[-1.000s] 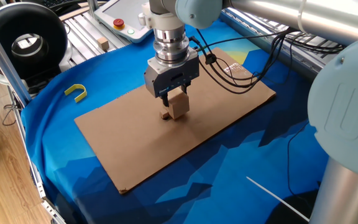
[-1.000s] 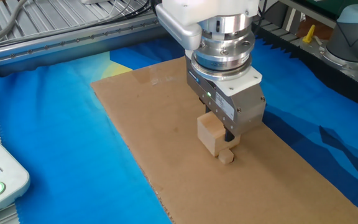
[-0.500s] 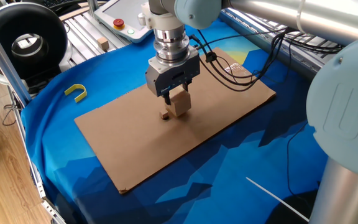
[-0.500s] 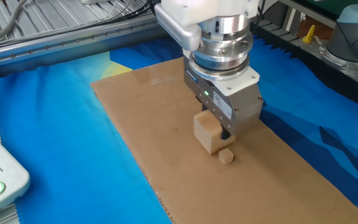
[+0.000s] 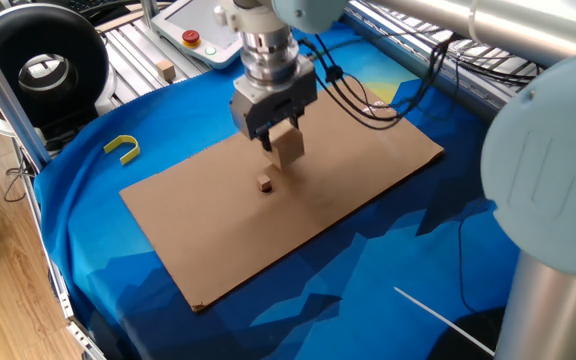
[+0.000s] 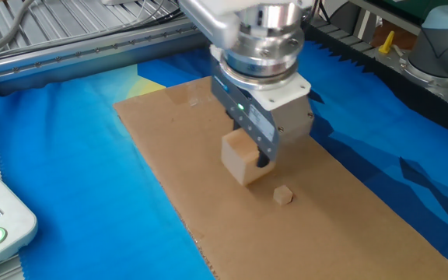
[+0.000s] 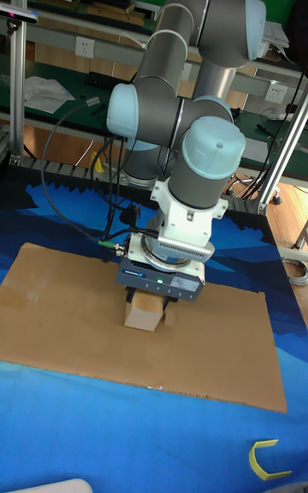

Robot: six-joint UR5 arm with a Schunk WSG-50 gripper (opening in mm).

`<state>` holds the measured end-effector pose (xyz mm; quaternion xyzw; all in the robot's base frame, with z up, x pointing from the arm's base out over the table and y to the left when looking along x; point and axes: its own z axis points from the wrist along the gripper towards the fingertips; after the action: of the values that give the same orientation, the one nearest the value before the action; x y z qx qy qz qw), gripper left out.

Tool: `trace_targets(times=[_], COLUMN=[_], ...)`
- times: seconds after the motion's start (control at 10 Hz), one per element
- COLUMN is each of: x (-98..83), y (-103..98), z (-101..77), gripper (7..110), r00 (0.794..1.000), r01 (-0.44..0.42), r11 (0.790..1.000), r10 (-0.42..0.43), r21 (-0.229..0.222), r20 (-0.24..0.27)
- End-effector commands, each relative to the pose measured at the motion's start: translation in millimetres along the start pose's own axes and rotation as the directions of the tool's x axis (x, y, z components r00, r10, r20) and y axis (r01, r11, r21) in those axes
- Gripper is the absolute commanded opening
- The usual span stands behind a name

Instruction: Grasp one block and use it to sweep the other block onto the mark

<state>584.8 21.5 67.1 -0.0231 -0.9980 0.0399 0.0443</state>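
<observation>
the gripper is clamped on the large cube, its fingers mostly hidden behind the block and the gripper body, so the contact points are hard to make out. the tiny cube lies alone on the cardboard sheet, near the large cube but clearly apart from it. in the tall fixed view the tiny cube shows just right of the large cube. the mark cannot be made out in any view.
</observation>
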Motion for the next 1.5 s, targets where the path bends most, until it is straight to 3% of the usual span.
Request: trace_targets(times=[0.0, 0.2, 0.3, 0.6, 0.8, 1.1, 1.4], x=[-36.7, -59.2, -63.5, -58.1, -56.5, -33.2, 14.1], y=[13.2, 30.4, 37.9, 59.6, 77.2, 98.3, 88.3], z=[-17.4, -17.1, -15.7, -32.7, -35.9, -33.0, -35.3], gripper=[7, 7, 7, 7, 7, 7, 7], r00=[0.998, 0.995, 0.995, 0.998, 0.996, 0.992, 0.989], r01=[0.019, 0.023, 0.006, -0.059, -0.086, -0.119, -0.130], r11=[0.998, 0.991, 0.989, 0.989, 0.986, 0.980, 0.984], r10=[-0.015, -0.010, 0.008, 0.061, 0.086, 0.113, 0.119], r21=[-0.061, -0.133, -0.149, -0.135, -0.142, -0.159, -0.124], r20=[0.065, 0.100, 0.095, 0.012, -0.002, -0.049, -0.093])
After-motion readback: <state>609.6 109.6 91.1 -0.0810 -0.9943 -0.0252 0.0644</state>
